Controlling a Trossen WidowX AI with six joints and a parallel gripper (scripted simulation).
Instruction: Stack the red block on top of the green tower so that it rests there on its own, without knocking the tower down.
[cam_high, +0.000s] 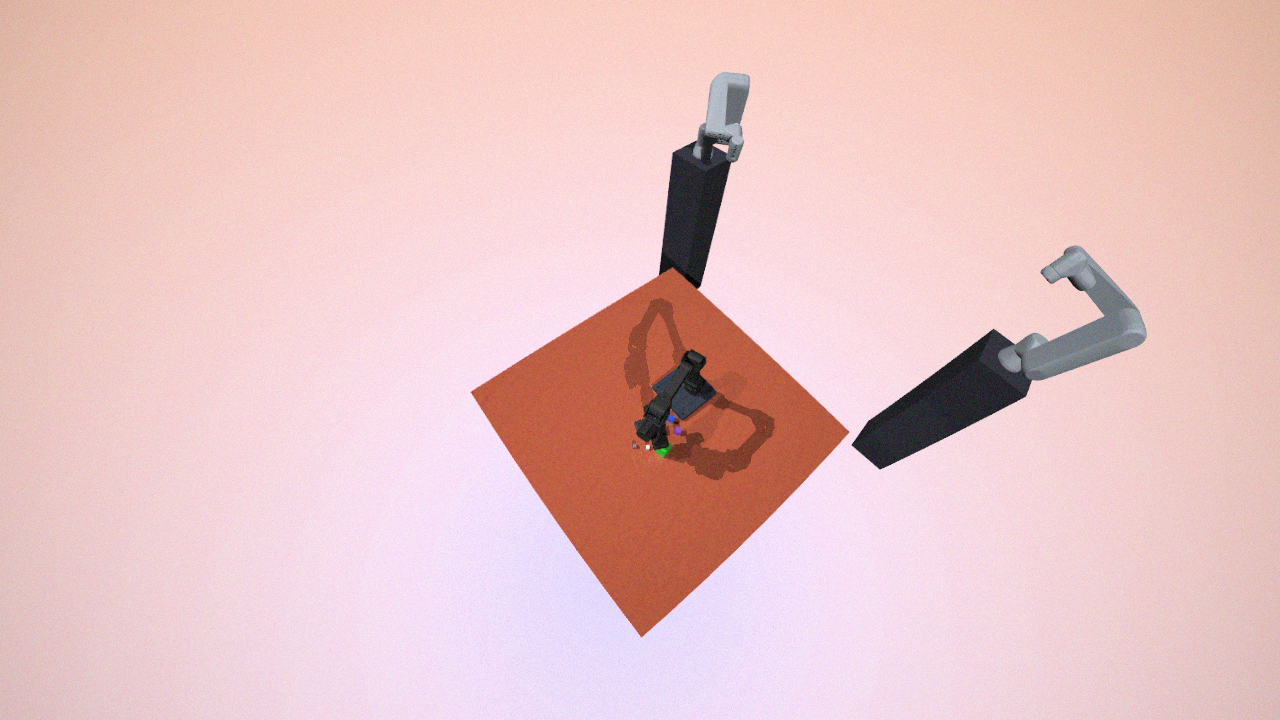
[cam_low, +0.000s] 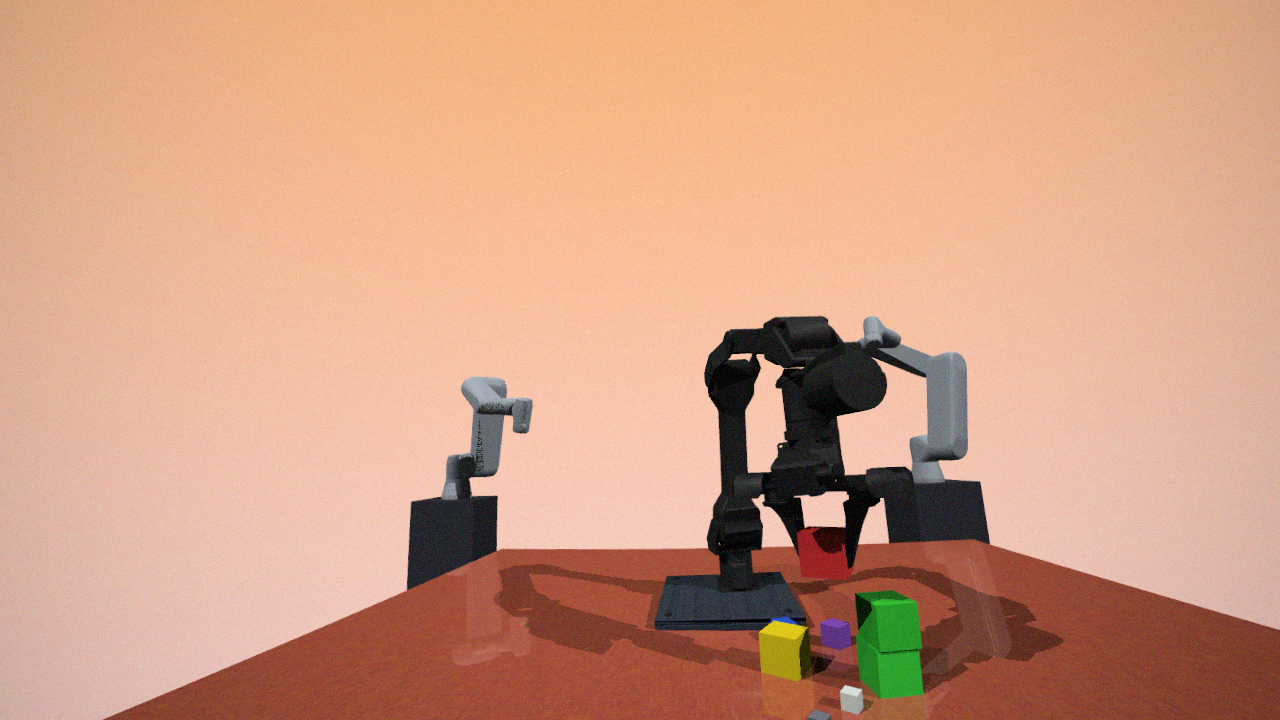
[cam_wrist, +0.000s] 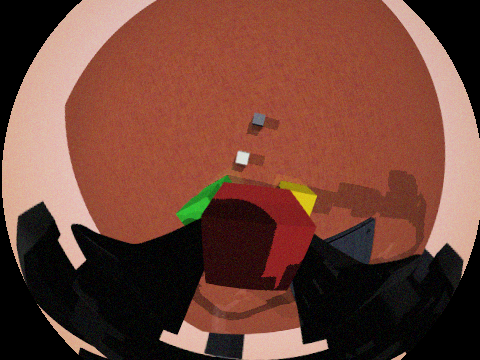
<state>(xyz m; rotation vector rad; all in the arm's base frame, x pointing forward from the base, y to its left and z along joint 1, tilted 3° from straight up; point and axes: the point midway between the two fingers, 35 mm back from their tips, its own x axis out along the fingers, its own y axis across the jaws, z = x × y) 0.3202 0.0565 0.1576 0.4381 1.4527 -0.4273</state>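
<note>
The red block (cam_low: 823, 555) (cam_wrist: 292, 240) is held between the fingers of my gripper (cam_low: 824, 557) (cam_wrist: 252, 222), which is shut on it. In the exterior view it hangs in the air, up and to the left of the green tower (cam_low: 889, 646) (cam_wrist: 202, 202) (cam_high: 663, 451). The tower is two green blocks, one on the other, and stands upright. In the wrist view the red block and the left finger hide part of the tower. In the top view the arm hides the red block.
A yellow block (cam_low: 784, 651) (cam_wrist: 303, 196) stands left of the tower. A purple block (cam_low: 835, 634) (cam_high: 678, 430) and a blue block (cam_low: 784, 620) (cam_high: 672, 419) lie farther back. A small white cube (cam_low: 851, 699) (cam_wrist: 242, 158) and a grey cube (cam_wrist: 258, 119) lie near the tower.
</note>
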